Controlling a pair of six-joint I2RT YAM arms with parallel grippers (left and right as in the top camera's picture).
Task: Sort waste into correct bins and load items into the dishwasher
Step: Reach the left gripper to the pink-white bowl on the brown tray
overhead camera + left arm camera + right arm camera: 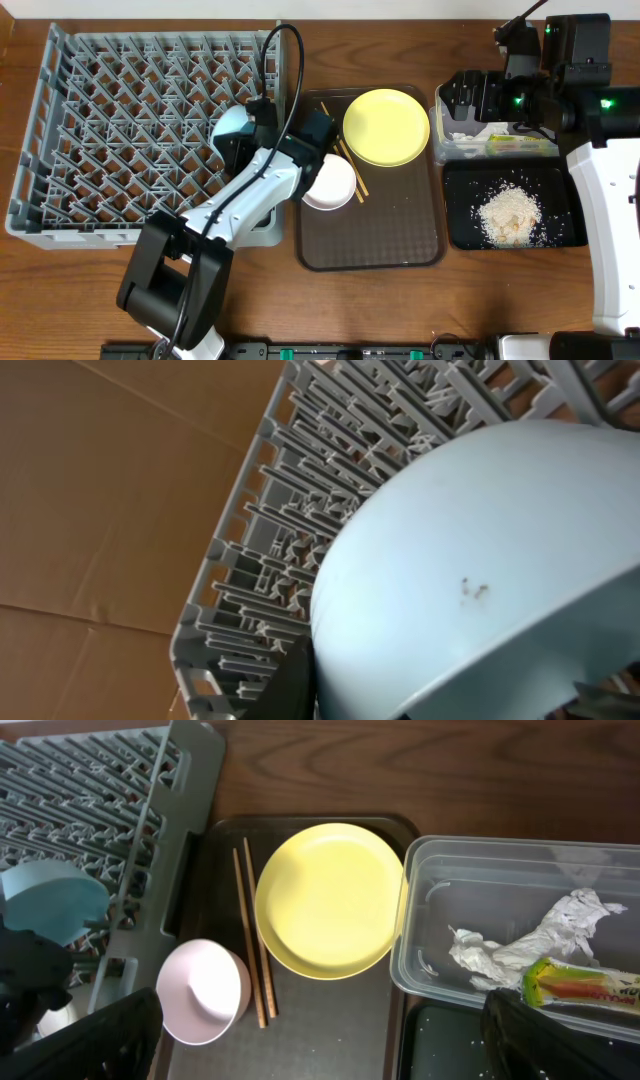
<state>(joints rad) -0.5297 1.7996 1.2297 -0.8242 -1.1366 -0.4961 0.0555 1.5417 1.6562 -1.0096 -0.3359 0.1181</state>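
- Grips a light blue bowl (230, 128) in the left gripper (255, 125), jaws pressed almost together, apparently on the thin rim; exact contact hidden behind the bowl.
- Holds that bowl tilted just over the right edge of the grey dish rack (130, 130), close under the tool and not yet seated among the pegs.
- Hangs the right gripper (335, 1040) spread wide and carrying nothing above the clear tub (445, 150).
- Sorting apparently finished: crumpled white paper scraps (520, 945) and a green-yellow wrapper (580, 982) in the tub directly below the right gripper; rice-like crumbs (510, 215) heaped in the glossy black tray (460, 200) just beside the tub.
- Loading judged barely begun: no dish seated in the rack; yellow plate (386, 126), white bowl (330, 183) and two wooden chopsticks (350, 170) lying on the brown tray (400, 240) between the two grippers. No small cup in sight.
- Rack: hard moulded plastic, square, open lattice of upright pegs.
- Blue bowl: smooth, rounded, small dark speck on the outside.
- Plate: round and shallow. Chopsticks: thin and straight.
- Tub: transparent, rounded corners. Paper: wrinkled. Crumbs: loose and granular.
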